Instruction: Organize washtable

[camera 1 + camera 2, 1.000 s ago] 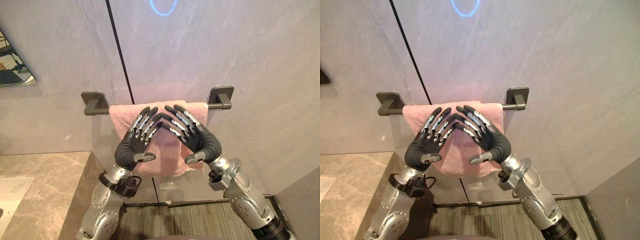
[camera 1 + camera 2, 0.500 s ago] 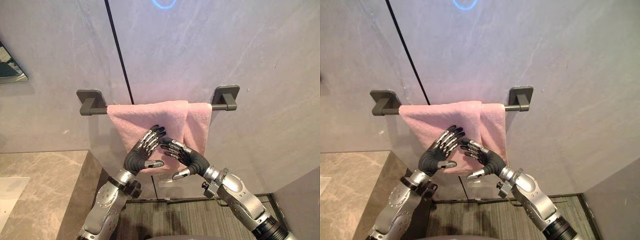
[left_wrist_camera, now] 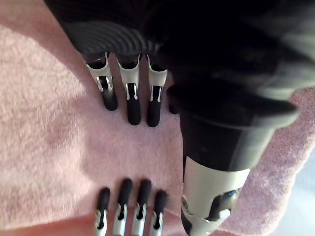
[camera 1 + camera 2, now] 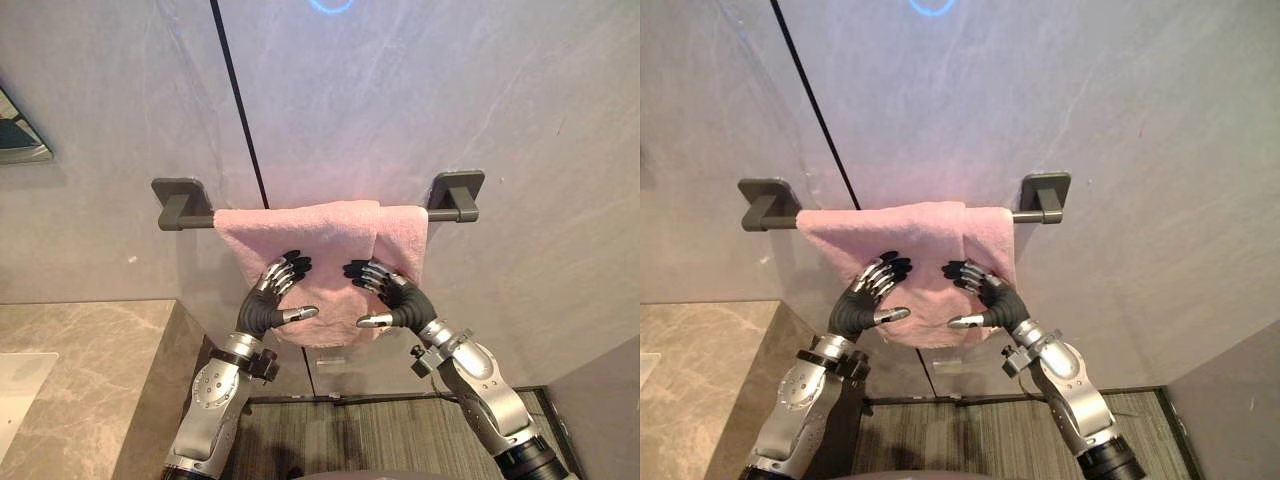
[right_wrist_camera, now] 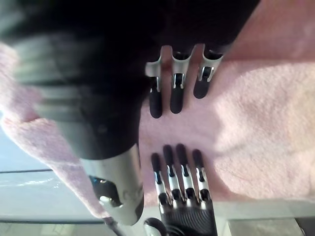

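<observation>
A pink towel (image 4: 325, 235) hangs folded over a dark grey wall bar (image 4: 186, 212), with a doubled fold along its right side. My left hand (image 4: 262, 310) and right hand (image 4: 405, 305) are both raised in front of the towel's lower half, a hand's width apart. Each is open, its straight fingers resting on the cloth and its thumb sticking out below. The left wrist view has my left fingers (image 3: 129, 101) flat on the pink pile. My right fingers (image 5: 176, 93) lie on it the same way in the right wrist view.
A marble counter (image 4: 90, 370) with a white basin (image 4: 18, 385) lies at the lower left. A mirror's corner (image 4: 15, 135) shows on the wall above it. Striped flooring (image 4: 360, 440) lies below the towel, and a grey wall edge (image 4: 610, 400) stands at the lower right.
Both hands slid down the towel from near the bar, fingertips close together, then moved apart sideways. The towel still hangs about as wide along the bar.
</observation>
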Motion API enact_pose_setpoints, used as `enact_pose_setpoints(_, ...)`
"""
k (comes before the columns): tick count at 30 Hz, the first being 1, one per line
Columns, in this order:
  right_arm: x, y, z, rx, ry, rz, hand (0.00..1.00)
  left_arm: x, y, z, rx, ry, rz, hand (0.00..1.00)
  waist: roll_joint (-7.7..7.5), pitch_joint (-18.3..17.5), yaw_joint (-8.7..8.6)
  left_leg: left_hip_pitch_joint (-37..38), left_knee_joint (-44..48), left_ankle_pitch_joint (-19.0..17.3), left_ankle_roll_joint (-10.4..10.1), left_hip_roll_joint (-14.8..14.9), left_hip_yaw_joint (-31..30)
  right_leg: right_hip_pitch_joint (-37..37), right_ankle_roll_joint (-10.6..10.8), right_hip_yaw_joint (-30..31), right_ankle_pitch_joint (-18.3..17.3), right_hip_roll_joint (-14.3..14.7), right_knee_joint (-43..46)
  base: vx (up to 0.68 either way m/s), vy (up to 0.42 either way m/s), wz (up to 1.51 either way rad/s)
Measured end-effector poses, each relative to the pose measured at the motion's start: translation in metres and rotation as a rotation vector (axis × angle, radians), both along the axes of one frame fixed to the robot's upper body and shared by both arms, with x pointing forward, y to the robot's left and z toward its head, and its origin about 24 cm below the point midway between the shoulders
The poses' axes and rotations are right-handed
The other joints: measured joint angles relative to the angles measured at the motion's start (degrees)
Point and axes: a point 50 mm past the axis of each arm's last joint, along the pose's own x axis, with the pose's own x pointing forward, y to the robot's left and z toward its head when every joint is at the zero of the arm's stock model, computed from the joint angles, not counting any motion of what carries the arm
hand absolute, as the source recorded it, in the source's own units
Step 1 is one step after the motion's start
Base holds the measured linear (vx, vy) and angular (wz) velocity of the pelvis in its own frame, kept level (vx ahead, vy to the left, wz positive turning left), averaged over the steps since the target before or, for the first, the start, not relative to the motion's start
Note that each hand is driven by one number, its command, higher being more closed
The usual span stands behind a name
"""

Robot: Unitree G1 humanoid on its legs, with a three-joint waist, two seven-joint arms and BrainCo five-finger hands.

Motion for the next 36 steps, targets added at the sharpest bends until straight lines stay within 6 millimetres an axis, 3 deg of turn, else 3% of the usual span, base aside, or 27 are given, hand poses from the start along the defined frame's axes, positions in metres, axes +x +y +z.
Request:
enact_pose_setpoints(6,-0.012,-0.023,0.006,0.078,-0.044,-0.164,0.0,-0.002,0.02,-0.005,0.043,0.011,0.177,0.0,-0.72,-0.37,-0.38,0.0,0.0,-0.03,-0.03,0.02,0.02,0.0,0.0,0.06,0.0,0.01,-0.3,0.0,0.0,0.0)
enact_pose_setpoints(21,-0.037,-0.047,0.01,0.168,-0.055,-0.331,0.0,-0.017,0.054,-0.015,0.022,0.055,0.453,0.0,-1.04,-0.56,-0.43,0.01,0.01,-0.1,-0.09,0.02,0.05,-0.01,0.01,0.12,0.01,0.0,-0.38,0.0,0.0,0.0)
enact_pose_setpoints(31,-0.046,-0.077,0.002,0.034,-0.032,-0.528,0.0,-0.03,0.069,-0.02,0.007,0.074,0.525,0.0,-0.94,-0.59,-0.4,0.02,0.01,-0.16,-0.09,0.01,0.06,0.0,0.03,0.0,0.0,-0.05,-0.37,0.0,0.0,0.0)
enact_pose_setpoints(36,-0.048,-0.088,-0.019,-0.086,0.053,-0.598,0.0,-0.035,0.072,-0.021,0.003,0.083,0.53,0.0,-0.72,-0.67,-0.44,-0.05,0.0,-0.16,-0.09,-0.03,-0.02,0.01,0.04,-0.27,-0.01,-0.11,-0.36,0.0,0.0,0.0)
